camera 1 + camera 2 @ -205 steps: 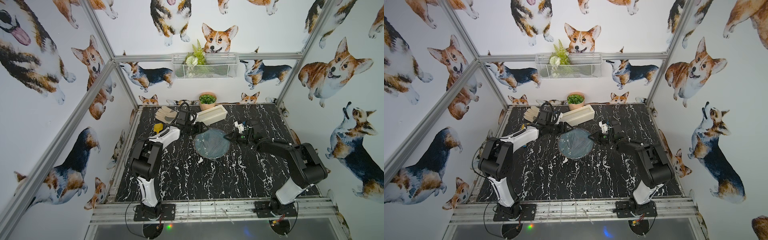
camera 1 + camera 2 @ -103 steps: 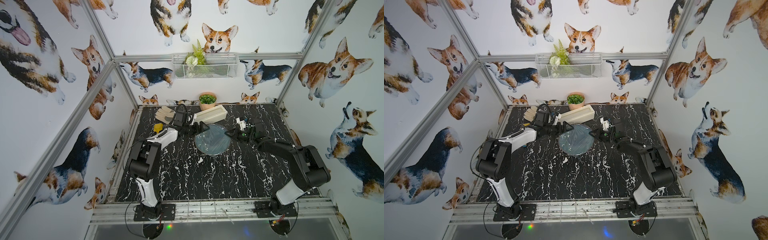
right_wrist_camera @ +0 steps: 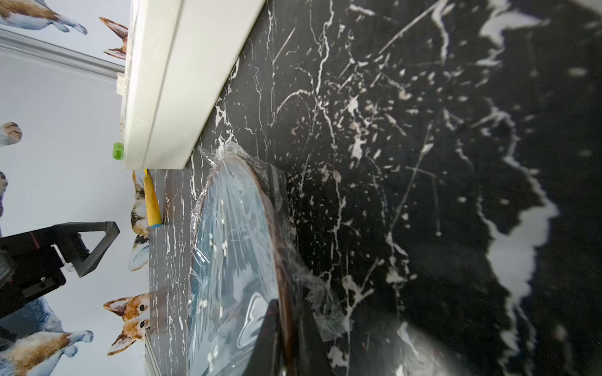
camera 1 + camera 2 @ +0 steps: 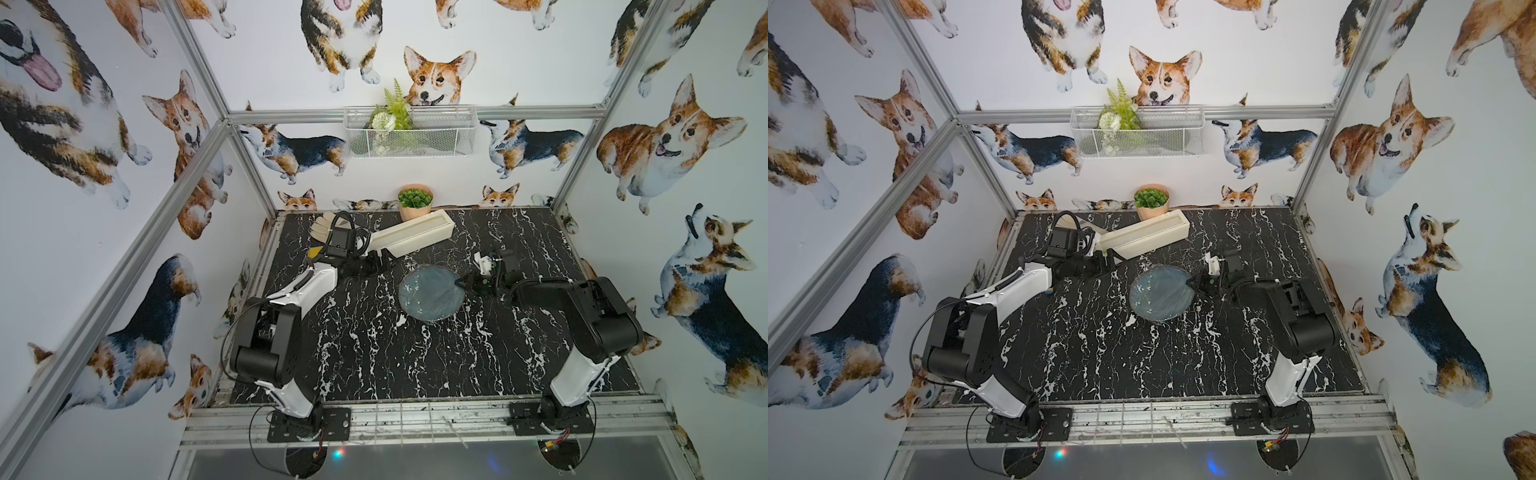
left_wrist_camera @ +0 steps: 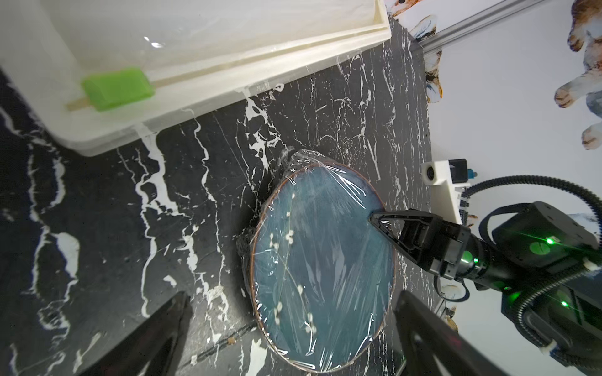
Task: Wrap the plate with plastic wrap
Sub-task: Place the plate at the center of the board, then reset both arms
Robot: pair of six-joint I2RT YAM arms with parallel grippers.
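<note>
In both top views: plate (image 4: 431, 293) (image 4: 1160, 297) mid-table (image 4: 374, 353), covered in crinkled plastic wrap (image 4: 441, 305). Right claw (image 4: 459, 282) clenched on the plate's right rim. Left claw (image 4: 384, 262) released, spread wide, apart from the plate and just in front of the cream box (image 4: 415, 233). Half a second ago, wrap drawn to a point at the left claw; now let go and lying against the plate.

From the left wrist: own fingers (image 5: 156, 341) splayed wide, holding nothing. Plate (image 5: 322, 270) beyond them, wrap bunched under its rim. Right claw (image 5: 374, 218) pinching rim through wrap. Green slider (image 5: 117, 88) on the box.

From the right wrist: plate (image 3: 234, 260) seen edge-on, one dark finger (image 3: 268, 328) on top of its wrapped rim.
</note>
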